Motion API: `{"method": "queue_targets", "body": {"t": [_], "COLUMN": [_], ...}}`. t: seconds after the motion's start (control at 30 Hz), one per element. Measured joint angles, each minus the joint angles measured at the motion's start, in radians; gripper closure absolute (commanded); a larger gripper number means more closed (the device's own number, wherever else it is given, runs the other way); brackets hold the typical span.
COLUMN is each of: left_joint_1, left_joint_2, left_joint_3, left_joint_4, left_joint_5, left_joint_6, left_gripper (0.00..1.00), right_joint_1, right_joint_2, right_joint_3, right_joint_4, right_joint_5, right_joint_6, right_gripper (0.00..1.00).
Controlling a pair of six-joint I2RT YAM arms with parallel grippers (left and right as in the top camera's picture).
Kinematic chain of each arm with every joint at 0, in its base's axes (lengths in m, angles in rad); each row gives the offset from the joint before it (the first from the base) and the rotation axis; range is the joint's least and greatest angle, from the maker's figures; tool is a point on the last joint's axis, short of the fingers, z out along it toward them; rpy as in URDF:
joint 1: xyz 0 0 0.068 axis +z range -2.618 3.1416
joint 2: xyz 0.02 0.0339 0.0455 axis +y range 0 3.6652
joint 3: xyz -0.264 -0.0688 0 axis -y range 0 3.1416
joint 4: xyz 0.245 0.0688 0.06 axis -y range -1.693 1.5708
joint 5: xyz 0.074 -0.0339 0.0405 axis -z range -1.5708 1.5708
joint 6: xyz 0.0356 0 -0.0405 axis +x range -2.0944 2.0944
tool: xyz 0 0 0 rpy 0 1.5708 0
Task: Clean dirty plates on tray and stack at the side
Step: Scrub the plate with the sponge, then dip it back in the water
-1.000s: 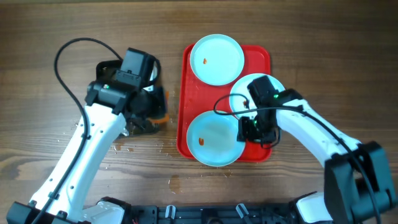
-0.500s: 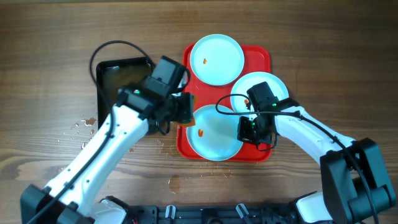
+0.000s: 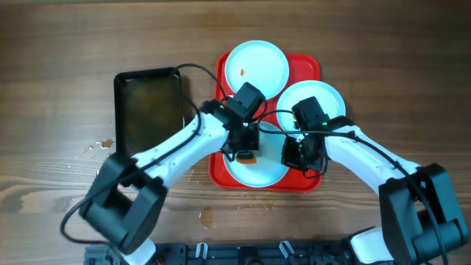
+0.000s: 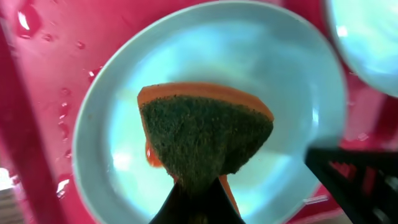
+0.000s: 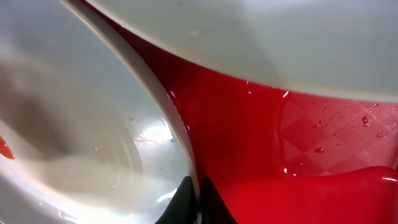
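Three pale blue plates lie on the red tray: a far one with an orange smear, a right one, and a near one. My left gripper is shut on an orange sponge with a dark green scrub face and holds it just above the near plate; its fingertips show low in the left wrist view. My right gripper is shut on the near plate's right rim, seen close in the right wrist view. The near plate looks wet.
A black water tray stands left of the red tray. Water drops lie on the wooden table near it. In the right wrist view the right plate overhangs the wet red tray.
My left arm has swung right from the black water tray with the sponge and is lowering it toward the near plate. My right gripper has stayed on the plate's rim.
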Motion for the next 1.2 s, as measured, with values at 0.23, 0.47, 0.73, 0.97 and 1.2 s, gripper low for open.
{"method": "queue_targets", "body": {"t": [0.23, 0.47, 0.73, 0.97, 1.2], "left_joint_1": [0.000, 0.003, 0.041, 0.080, 0.370], "left_joint_2": [0.085, 0.055, 0.056, 0.051, -0.225], "left_joint_3": [-0.028, -0.101, -0.058, 0.059, 0.060], "left_joint_4": [0.044, 0.093, -0.091, -0.277, -0.315], "left_joint_5": [0.019, -0.021, -0.182, -0.341, -0.402], "left_joint_6": [-0.131, -0.177, -0.155, -0.155, -0.053], "left_gripper": [0.96, 0.96, 0.96, 0.96, 0.96], "right_joint_1": [0.000, 0.000, 0.016, 0.008, 0.003], "right_joint_2": [0.000, 0.000, 0.000, -0.004, -0.105], "right_joint_3": [0.000, 0.001, 0.007, 0.018, 0.005], "right_joint_4": [-0.001, -0.009, -0.005, -0.063, -0.065], "right_joint_5": [0.000, 0.004, -0.036, -0.023, 0.071], "right_joint_6": [0.000, 0.000, 0.001, 0.002, -0.076], "right_gripper": [0.96, 0.96, 0.95, 0.96, 0.96]}}
